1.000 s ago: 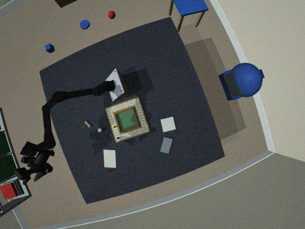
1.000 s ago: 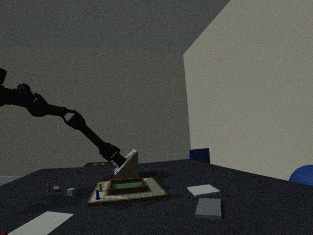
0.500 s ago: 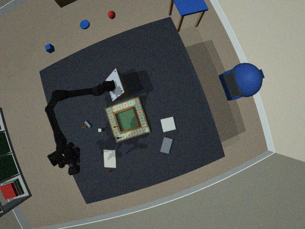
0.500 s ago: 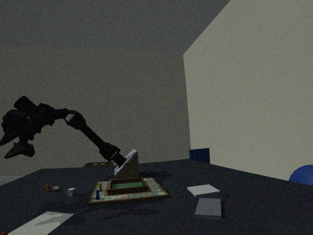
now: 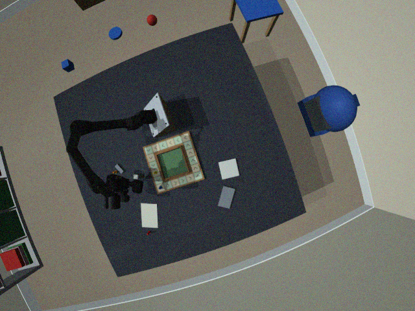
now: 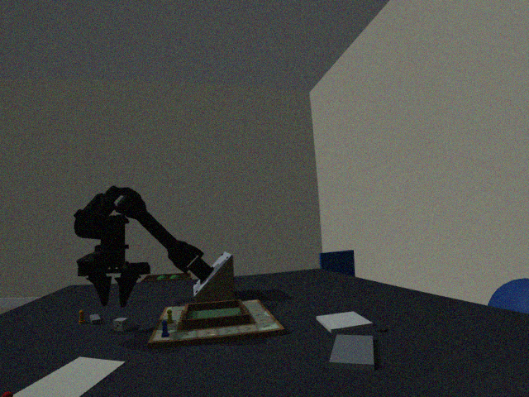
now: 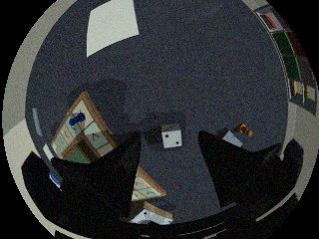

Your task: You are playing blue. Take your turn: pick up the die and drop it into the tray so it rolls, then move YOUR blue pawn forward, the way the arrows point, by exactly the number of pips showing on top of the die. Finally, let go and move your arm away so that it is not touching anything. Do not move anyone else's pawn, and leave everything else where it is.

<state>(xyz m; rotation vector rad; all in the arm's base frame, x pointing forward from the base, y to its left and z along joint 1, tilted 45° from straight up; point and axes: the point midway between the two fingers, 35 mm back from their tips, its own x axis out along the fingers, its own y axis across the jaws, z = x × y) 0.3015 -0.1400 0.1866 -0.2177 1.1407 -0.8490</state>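
The white die [image 5: 135,176] [image 6: 120,324] [image 7: 171,136] rests on the dark table left of the board [image 5: 196,161] [image 6: 264,322] [image 7: 97,139]. The face towards the wrist camera shows two pips. My gripper [image 6: 113,305] [image 7: 169,135] points down above the die, open and empty, with the die between its fingertips in the wrist view. The blue pawn [image 5: 161,187] [image 6: 164,328] [image 7: 77,119] stands on the board's near-left corner. A yellow pawn [image 5: 155,172] [image 6: 169,316] stands close to it on the left side. The tray [image 5: 186,159] [image 6: 217,321] sits mid-board, partly hidden by a finger in the wrist view.
An orange pawn [image 5: 115,172] [image 6: 81,317] [image 7: 245,130] and a small grey block [image 5: 118,168] [image 6: 94,318] [image 7: 232,138] lie beside the die. A white sheet [image 5: 149,215] [image 6: 68,380] [image 7: 112,25] lies nearer the front. A white square [image 5: 229,168] and grey slab [image 5: 226,197] lie right of the board.
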